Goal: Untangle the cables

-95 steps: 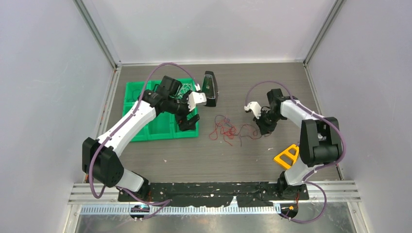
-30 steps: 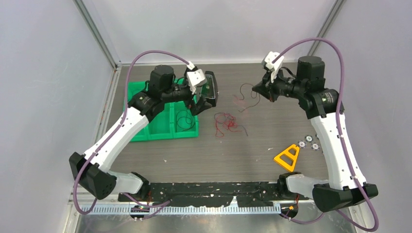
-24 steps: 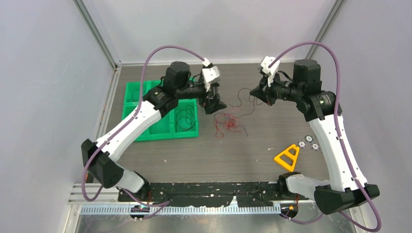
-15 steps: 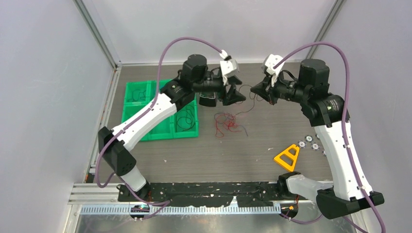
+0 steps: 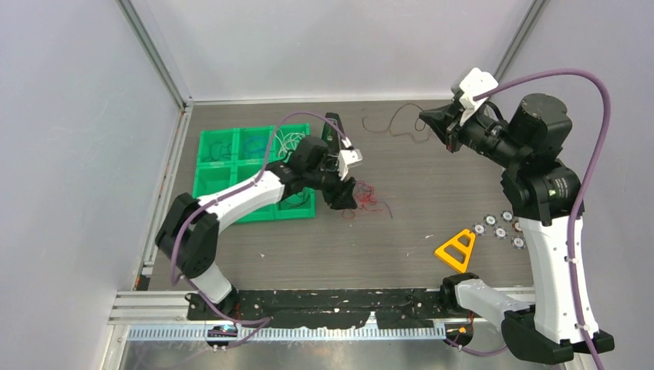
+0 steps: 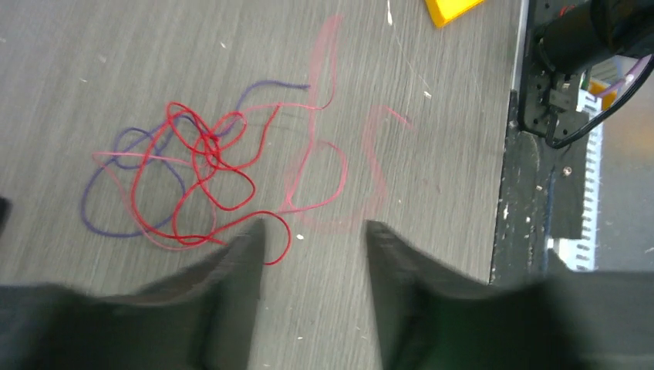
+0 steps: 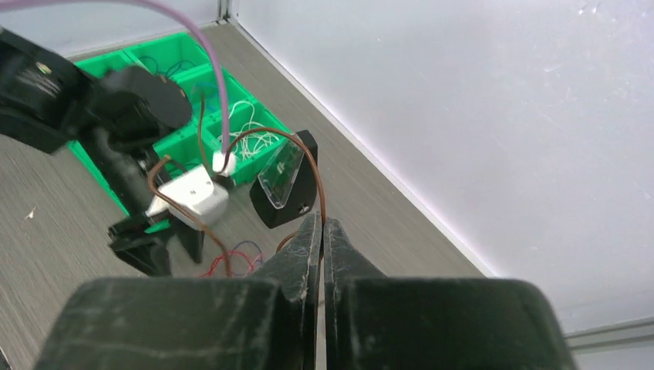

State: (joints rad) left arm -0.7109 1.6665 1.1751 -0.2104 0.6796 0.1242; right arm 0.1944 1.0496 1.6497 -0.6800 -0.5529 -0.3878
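A tangle of red and purple cables (image 5: pixel 364 197) lies on the table's middle; in the left wrist view the tangle (image 6: pixel 202 166) is just ahead of the fingers. My left gripper (image 5: pixel 345 195) is open, low over the tangle's left edge; in its own view (image 6: pixel 312 227) one fingertip (image 6: pixel 251 235) overlaps a red loop. My right gripper (image 5: pixel 429 120) is raised at the back right, shut on a brown cable (image 5: pixel 395 123) that trails left in the air. In the right wrist view the brown cable (image 7: pixel 312 166) arcs up from the shut gripper (image 7: pixel 318 225).
A green compartment tray (image 5: pixel 231 146) holding sorted wires sits at the left. A black stand with a clear plate (image 5: pixel 333 127) is behind the left gripper. A yellow triangle (image 5: pixel 456 248) and several small round discs (image 5: pixel 500 227) lie at the right.
My right gripper has lifted the brown cable up and to the right, away from the tangle. My left arm has swung from the tray and come down to the red tangle.
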